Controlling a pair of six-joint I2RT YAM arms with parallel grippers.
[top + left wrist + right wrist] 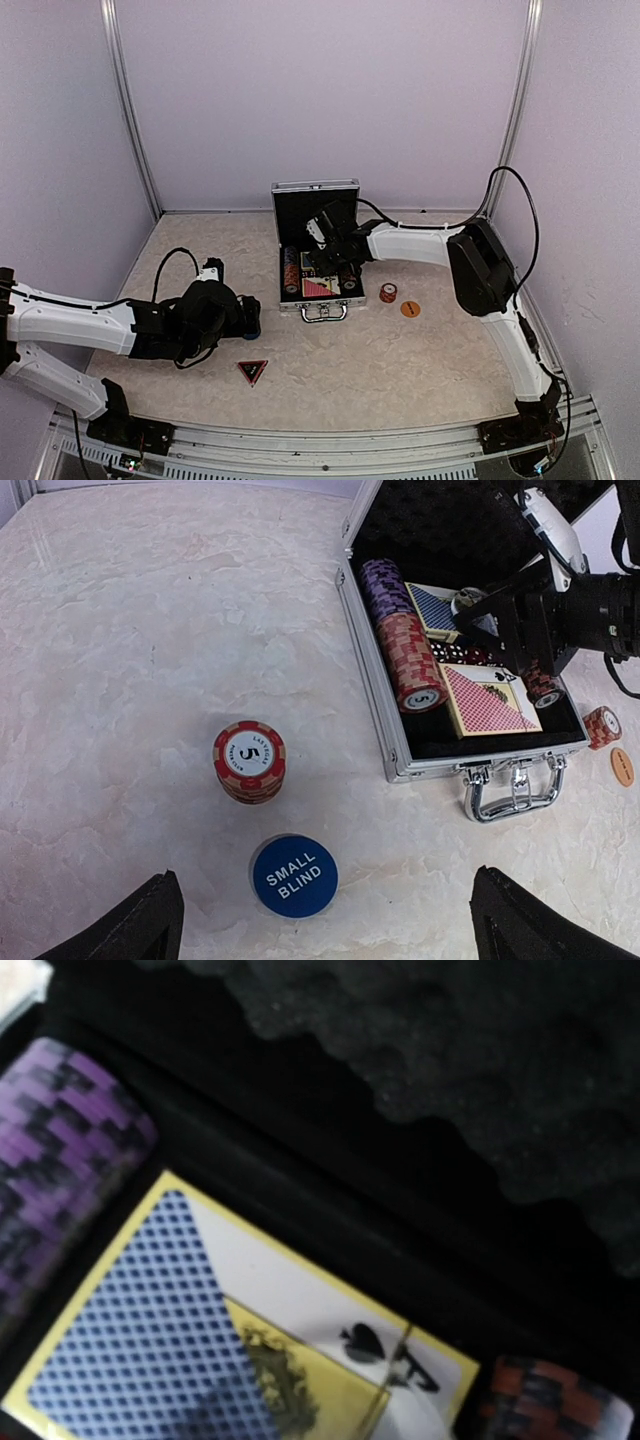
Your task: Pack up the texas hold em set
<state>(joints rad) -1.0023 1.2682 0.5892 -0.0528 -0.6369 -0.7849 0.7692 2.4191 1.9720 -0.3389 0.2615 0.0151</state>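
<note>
Our L gripper hangs low over the table, its matte black fingers spread wide w/ nothing btwn them. Just ahead of them a round blue button marked SMALL BLIND lies flat on the cream marbled top. Just beyond it, not touching, stands a short chip stack, orange-red w/ pale edge stripes & a black 5 on top.

Our R gripper is down inside the open case, over the blue deck. Its own cam shows no fingers, but they're apart. It blocks part of the case's R side.

The case sits mid-table. It is ribbed silver aluminium, lid upright w/ bumpy black foam, metal handle on the near side. Inside we count:
- 2 decks, the blue diamond-back behind & the red deck in front
- 1 purple roll & 1 orange-red roll of chips, on their sides along the L wall
- 1 more roll, partly hidden on the R

Outside, R of the case, a 2nd loose stack & a flat orange button lie near each other but apart. 1 red triangle lies toward the near edge, well apart from the case.
</note>
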